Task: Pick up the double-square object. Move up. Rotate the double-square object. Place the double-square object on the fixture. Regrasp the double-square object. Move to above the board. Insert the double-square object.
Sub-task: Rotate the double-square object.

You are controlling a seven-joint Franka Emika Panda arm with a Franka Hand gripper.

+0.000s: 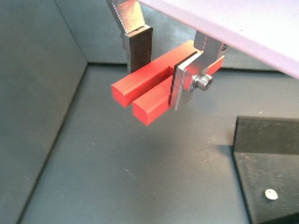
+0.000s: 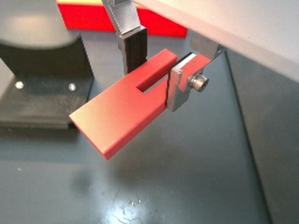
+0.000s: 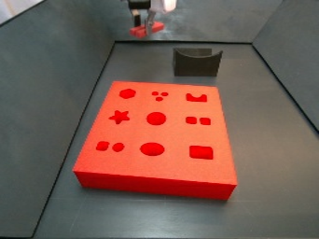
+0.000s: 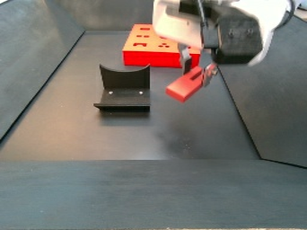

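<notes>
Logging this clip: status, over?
Gripper shut on double-square object, airborne. Fixture empty, off to the side. Board untouched.

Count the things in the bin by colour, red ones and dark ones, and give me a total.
Red: 2, the board and the double-square object, shut in the claw above the floor.
Dark: 1, the fixture.
Total: 3.
</notes>
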